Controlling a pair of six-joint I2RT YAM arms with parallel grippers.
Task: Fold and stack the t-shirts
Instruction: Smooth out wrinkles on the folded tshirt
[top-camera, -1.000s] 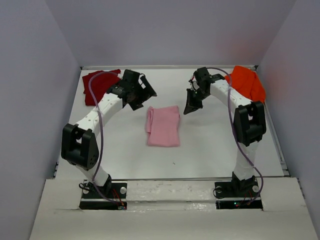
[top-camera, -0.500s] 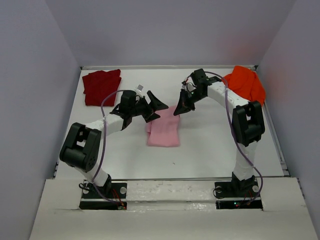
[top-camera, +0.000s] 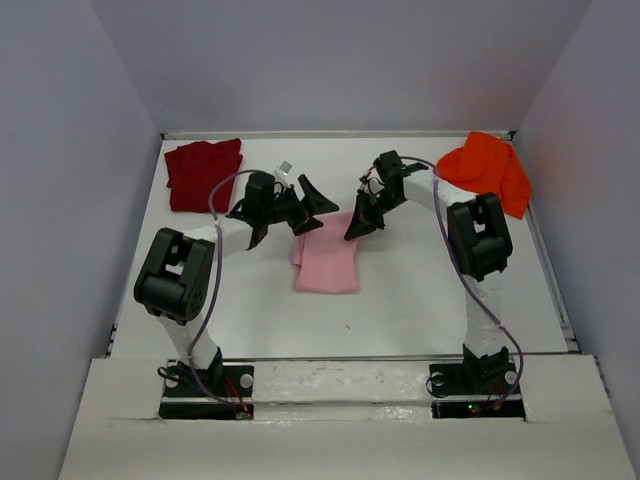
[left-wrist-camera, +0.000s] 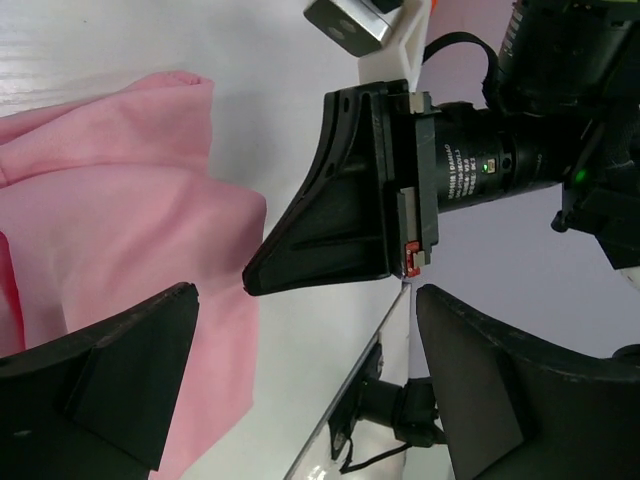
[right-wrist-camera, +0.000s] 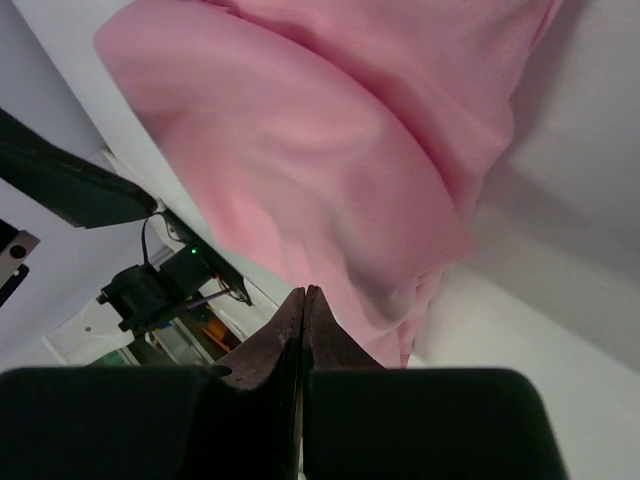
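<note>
Three t-shirts on the white table (top-camera: 420, 290), one of each colour.

Pink t-shirt (top-camera: 326, 258): folded into a narrow rectangle, mid-table, between the two arms.
Dark red t-shirt (top-camera: 203, 174): lies flat in the far left corner, well apart from the pink one.
Orange t-shirt (top-camera: 492, 170): bunched up in the far right corner, not folded, partly up against the right wall.
No stack; all three lie apart.

Two grippers, both at the far end of the pink t-shirt.
Left gripper (top-camera: 312, 213): fingers spread wide, nothing between them, over the pink t-shirt's far left corner.
Right gripper (top-camera: 355, 230): fingers pressed together to a point, no cloth seen between them, tip at the pink t-shirt's far right edge. Can't tell if it touches the cloth.

In the left wrist view, the right gripper's tip sits just beside the pink edge, facing the left gripper's open gap.
</note>
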